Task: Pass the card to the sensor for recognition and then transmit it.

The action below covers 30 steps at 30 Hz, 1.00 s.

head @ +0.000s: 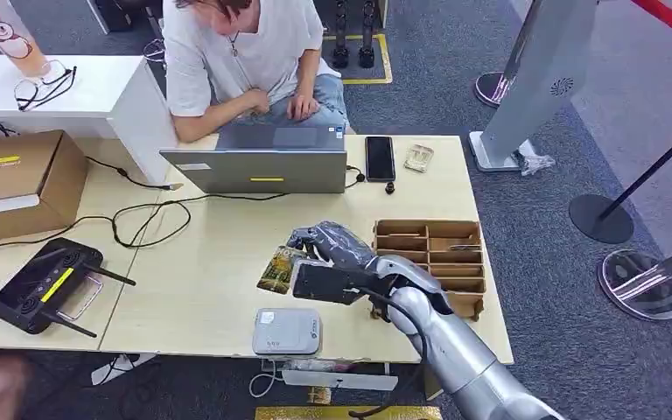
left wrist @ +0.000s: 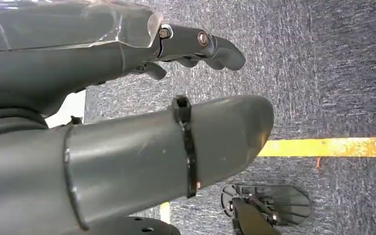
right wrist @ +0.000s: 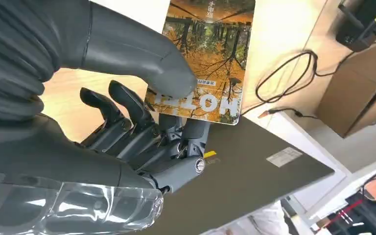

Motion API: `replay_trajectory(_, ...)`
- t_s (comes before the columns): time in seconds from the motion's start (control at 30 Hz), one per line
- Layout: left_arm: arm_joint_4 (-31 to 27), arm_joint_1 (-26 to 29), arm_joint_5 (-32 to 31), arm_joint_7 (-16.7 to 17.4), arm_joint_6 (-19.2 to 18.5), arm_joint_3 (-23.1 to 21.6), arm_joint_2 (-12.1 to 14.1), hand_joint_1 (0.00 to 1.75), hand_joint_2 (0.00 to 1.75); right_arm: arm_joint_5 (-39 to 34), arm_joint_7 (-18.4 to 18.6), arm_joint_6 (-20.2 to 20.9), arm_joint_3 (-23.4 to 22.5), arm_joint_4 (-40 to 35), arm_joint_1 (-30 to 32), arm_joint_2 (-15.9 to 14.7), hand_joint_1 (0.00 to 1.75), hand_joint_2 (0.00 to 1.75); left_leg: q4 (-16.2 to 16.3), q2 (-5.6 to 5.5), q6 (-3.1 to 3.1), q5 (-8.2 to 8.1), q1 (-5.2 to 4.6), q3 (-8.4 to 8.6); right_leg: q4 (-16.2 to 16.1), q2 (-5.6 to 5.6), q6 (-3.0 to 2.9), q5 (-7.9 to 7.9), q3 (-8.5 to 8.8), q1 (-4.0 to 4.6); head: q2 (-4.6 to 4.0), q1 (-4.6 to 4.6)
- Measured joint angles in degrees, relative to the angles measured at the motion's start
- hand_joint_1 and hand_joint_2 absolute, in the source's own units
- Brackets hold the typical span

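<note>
My right hand point(head: 328, 249) hovers over the middle of the table and pinches a card point(head: 277, 269) printed with an autumn forest picture. In the right wrist view the thumb presses on the card point(right wrist: 205, 58) while the fingers point(right wrist: 142, 122) support it from behind. A grey card sensor box point(head: 287, 331) lies near the table's front edge, just below and in front of the held card. My left hand point(left wrist: 127, 107) hangs over blue carpet with its fingers apart and nothing in them.
A brown divided organiser point(head: 433, 258) stands right of my hand. A grey laptop point(head: 262, 166), a phone point(head: 380, 157) and a seated person point(head: 245, 61) are at the far side. A black controller point(head: 44, 284), cables and a cardboard box point(head: 17, 179) lie on the left.
</note>
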Motion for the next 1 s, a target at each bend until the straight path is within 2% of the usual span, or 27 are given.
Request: replay_trajectory(1.0, 0.0, -0.59, -0.7, 1.03, -0.02, -0.09, -0.35, 0.0, 0.0, 0.02, 5.22, 3.78, 6.93, 10.84, -2.83, 0.02, 1.75, 1.75, 0.0, 0.0, 0.0, 0.0, 0.0, 0.0, 0.0, 0.0, 0.0, 0.0, 0.0, 0.0, 0.0, 0.0)
